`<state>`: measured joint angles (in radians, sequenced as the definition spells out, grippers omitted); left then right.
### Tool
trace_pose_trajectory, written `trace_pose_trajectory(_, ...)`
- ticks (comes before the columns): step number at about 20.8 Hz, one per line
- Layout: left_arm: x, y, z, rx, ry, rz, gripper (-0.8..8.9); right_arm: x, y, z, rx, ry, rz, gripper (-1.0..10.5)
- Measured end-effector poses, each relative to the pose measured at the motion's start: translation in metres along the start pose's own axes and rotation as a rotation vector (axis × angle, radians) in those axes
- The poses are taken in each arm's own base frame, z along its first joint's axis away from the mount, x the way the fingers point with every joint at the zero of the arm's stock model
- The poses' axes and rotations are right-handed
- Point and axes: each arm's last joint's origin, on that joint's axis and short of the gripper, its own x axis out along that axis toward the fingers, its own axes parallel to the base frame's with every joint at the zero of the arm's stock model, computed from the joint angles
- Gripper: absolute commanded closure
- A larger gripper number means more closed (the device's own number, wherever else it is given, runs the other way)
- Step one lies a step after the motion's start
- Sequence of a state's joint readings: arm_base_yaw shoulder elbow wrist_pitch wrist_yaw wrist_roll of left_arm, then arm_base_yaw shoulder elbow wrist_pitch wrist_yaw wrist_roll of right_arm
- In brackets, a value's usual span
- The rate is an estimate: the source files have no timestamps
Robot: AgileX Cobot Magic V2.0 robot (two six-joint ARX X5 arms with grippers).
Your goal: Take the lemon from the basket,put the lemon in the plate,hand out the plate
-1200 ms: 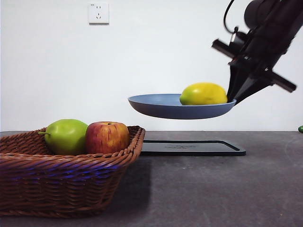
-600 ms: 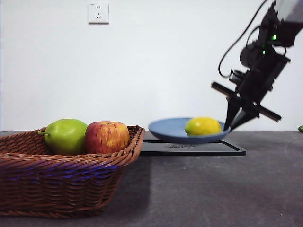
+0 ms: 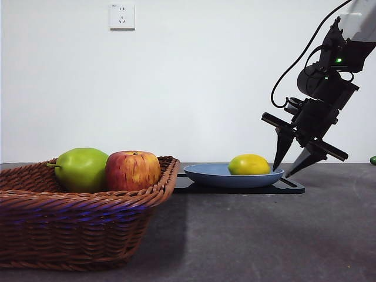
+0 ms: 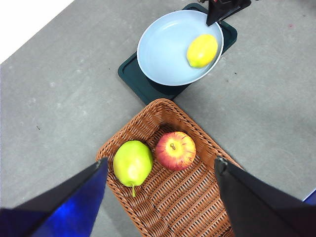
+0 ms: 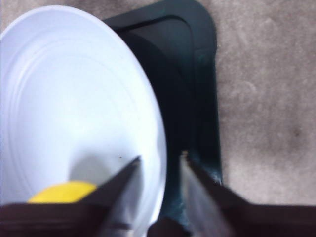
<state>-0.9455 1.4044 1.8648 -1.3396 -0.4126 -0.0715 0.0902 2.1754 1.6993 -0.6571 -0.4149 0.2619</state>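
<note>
The yellow lemon (image 3: 249,164) lies in the light-blue plate (image 3: 205,175), which rests on the black tray (image 3: 294,187). My right gripper (image 3: 285,170) is at the plate's right rim with its jaws open, one on each side of the rim. The right wrist view shows the plate (image 5: 74,98), the lemon (image 5: 64,192) and my right gripper (image 5: 158,163) astride the rim. My left gripper (image 4: 160,162) is open and empty, high above the wicker basket (image 4: 197,207). That view also shows the plate (image 4: 168,49) and the lemon (image 4: 202,50).
The basket (image 3: 76,223) stands near left and holds a green pear-like fruit (image 3: 82,169) and a red-yellow apple (image 3: 133,170). A small green thing (image 3: 373,160) shows at the right edge. Grey table surface lies in front of the tray.
The plate with the lemon came down from mid-air and back onto the black tray. My right gripper went down with it and its jaws now stand apart at the rim.
</note>
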Motion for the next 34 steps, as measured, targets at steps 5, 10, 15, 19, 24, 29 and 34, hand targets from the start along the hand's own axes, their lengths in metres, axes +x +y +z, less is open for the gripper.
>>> trace_pose_trajectory(5, 0.000, 0.000, 0.000, -0.002, -0.003, 0.000, 4.39, -0.008, -0.001, 0.001, -0.019, -0.006, -0.003, 7.1)
trace_pose_trajectory(10, 0.000, 0.000, 0.001, 0.001, -0.013, 0.000, 4.43, -0.091, 0.026, 0.004, -0.090, -0.154, 0.024, 7.1)
trace_pose_trajectory(15, 0.001, 0.006, 0.017, -0.014, -0.160, 0.014, 6.82, -0.170, 0.058, -0.021, -0.218, -0.228, 0.030, 8.0)
trace_pose_trajectory(19, 0.007, 0.020, 0.018, 0.040, -0.147, 0.021, 8.07, -0.231, 0.080, -0.054, -0.328, -0.289, 0.017, 9.4)
trace_pose_trajectory(24, 0.019, 0.059, 0.016, -0.025, -0.155, -0.096, 8.07, -0.290, 0.113, -0.101, -0.456, -0.444, -0.107, 9.4)
trace_pose_trajectory(29, 0.023, 0.092, 0.014, -0.117, -0.196, -0.048, 8.07, -0.343, 0.140, -0.153, -0.572, -0.682, -0.093, 9.4)
trace_pose_trajectory(34, 0.008, 0.097, 0.012, -0.133, -0.289, -0.021, 8.07, -0.358, 0.138, -0.184, -0.619, -0.825, -0.064, 9.4)
